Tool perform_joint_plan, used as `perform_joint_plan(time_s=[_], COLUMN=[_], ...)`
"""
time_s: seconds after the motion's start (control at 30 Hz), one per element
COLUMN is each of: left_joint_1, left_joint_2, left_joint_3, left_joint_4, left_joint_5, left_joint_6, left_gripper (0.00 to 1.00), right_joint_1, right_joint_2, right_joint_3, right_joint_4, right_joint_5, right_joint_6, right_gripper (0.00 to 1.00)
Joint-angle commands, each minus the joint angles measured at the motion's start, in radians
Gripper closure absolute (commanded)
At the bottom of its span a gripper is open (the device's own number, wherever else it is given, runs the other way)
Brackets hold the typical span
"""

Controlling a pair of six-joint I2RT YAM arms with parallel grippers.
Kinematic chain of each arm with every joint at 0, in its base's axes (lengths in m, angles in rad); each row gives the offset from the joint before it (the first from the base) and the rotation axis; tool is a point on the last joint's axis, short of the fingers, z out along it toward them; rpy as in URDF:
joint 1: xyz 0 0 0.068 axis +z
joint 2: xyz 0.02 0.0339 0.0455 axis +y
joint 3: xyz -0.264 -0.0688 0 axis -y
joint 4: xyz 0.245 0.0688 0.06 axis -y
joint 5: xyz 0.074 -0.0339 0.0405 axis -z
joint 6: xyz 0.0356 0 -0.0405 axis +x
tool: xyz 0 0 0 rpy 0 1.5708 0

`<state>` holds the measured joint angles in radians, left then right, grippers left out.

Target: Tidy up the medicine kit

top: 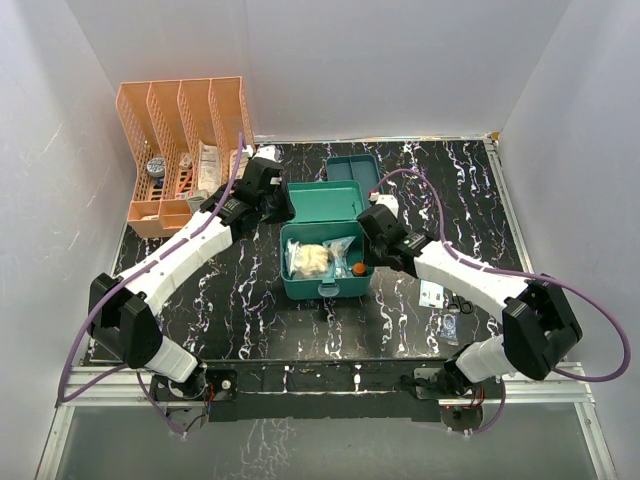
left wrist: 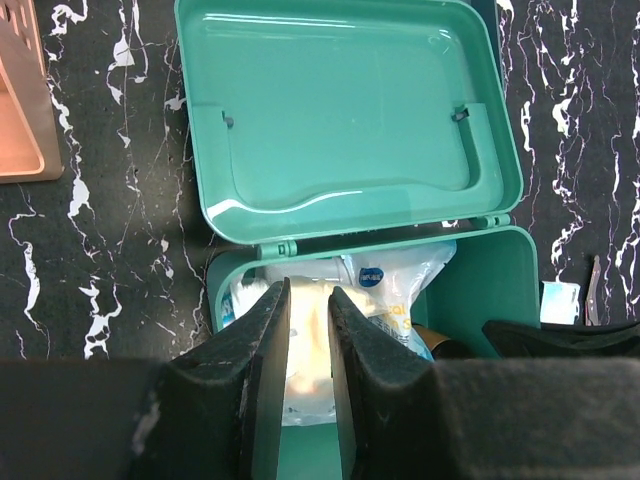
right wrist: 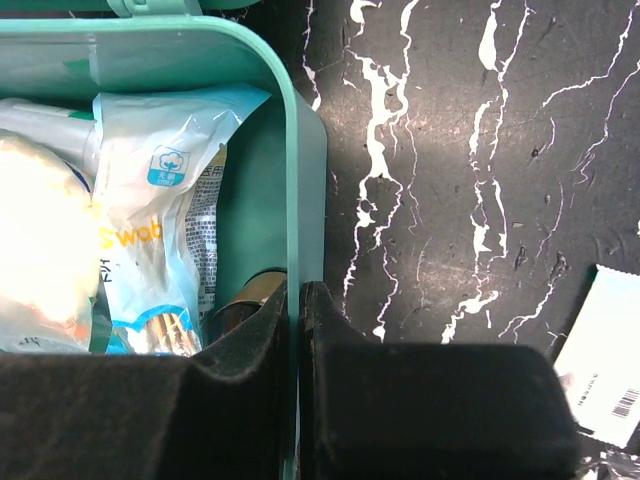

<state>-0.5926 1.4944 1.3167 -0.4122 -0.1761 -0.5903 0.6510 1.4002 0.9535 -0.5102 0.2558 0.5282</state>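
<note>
Two arms work on the open medicine kit at the middle of the tabletop. Its insert tray lies behind it, toward the far edge.

Top view: the left jaws are at the left end of the lid and the right jaws are at the kit's right wall.

Left wrist view: the left jaws are narrowly parted, with nothing visibly gripped, above a bagged pack.

Right wrist view: the right jaws pinch the right wall, with one finger inside it. Use this clamp to shift the kit, then let go. The loose packs probably need pressing flat before the tray will seat.
</note>
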Motion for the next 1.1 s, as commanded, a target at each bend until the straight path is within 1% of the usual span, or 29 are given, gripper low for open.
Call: perform_joint_plan(time_s=[0.0,0.57,0.77,0.8,0.97,1.07], left_joint_1=[0.005,0.008,0.012,0.013,0.014,0.016], left_joint_2=[-0.043,-0.049,-0.051,-0.051,-0.058,-0.061], left_joint_3=[0.035,0.024,0.023,0.023,0.022,0.019], left_joint_4=[-0.014,-0.012,-0.015,-0.016,-0.021,-0.025], left_joint_5=[-0.01,-0.01,-0.007,-0.007,-0.006,-0.007], left_joint_6=[0.015,0.024,0.026,0.027,0.038,0.053], left_gripper=[0.79,0.8,0.8,0.8,0.8,0.8], right_joint_1=[0.038,0.185,0.207,0.209,0.21,0.21], right_joint_2=[0.021,0.163,0.201,0.202,0.179,0.148], right_joint_3=[0.022,0.098,0.123,0.125,0.131,0.146], right_joint_4=[0.137,0.139,0.108,0.103,0.094,0.07], right_joint_5=[0.065,0.13,0.164,0.172,0.184,0.191], right_joint_6=[0.104,0.192,0.217,0.223,0.23,0.226], right_gripper=[1.0,1.0,1.0,0.96,0.68,0.56])
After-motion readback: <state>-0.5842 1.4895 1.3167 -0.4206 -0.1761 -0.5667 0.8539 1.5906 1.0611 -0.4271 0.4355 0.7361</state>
